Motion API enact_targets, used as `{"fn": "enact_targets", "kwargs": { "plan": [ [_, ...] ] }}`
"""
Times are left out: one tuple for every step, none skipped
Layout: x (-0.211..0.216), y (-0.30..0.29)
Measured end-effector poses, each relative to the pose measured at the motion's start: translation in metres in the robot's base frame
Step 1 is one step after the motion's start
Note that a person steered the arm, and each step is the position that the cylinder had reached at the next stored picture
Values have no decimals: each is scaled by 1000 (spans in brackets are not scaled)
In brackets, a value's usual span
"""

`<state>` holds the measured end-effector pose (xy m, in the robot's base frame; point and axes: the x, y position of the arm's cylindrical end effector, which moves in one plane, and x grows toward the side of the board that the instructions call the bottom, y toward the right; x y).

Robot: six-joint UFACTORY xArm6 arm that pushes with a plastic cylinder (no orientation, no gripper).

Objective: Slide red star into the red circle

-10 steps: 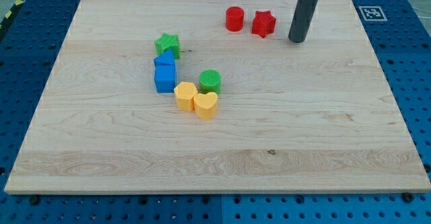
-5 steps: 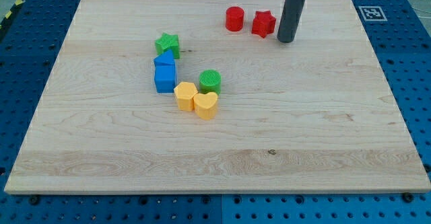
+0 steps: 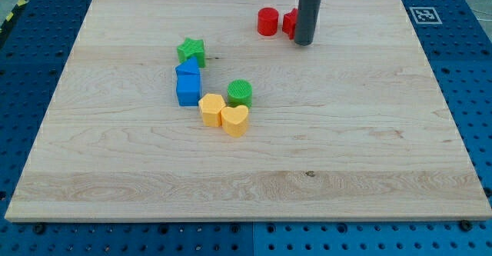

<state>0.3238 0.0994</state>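
The red circle [image 3: 267, 21] stands near the view's top, right of centre. The red star [image 3: 290, 22] is just to its right, a small gap between them; the star's right part is hidden behind my rod. My tip [image 3: 304, 42] rests on the board at the star's lower right side, touching or nearly touching it.
A green star [image 3: 191, 51], two blue blocks [image 3: 187, 84], a green cylinder [image 3: 240, 93], a yellow hexagon-like block [image 3: 211, 109] and a yellow heart [image 3: 234, 121] cluster at the board's centre-left. A fiducial marker [image 3: 423, 14] sits at the top right corner.
My tip has slid left from well right of the red star to right against it, now covering its right part. The star has moved slightly left; the other blocks have not visibly moved.
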Motion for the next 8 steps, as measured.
{"fn": "enact_targets", "kwargs": {
  "plan": [
    [2,6],
    [2,12],
    [-4,20],
    [-6,22],
    [-6,22],
    [-17,16],
    [-24,13],
    [-27,5]
  ]
}}
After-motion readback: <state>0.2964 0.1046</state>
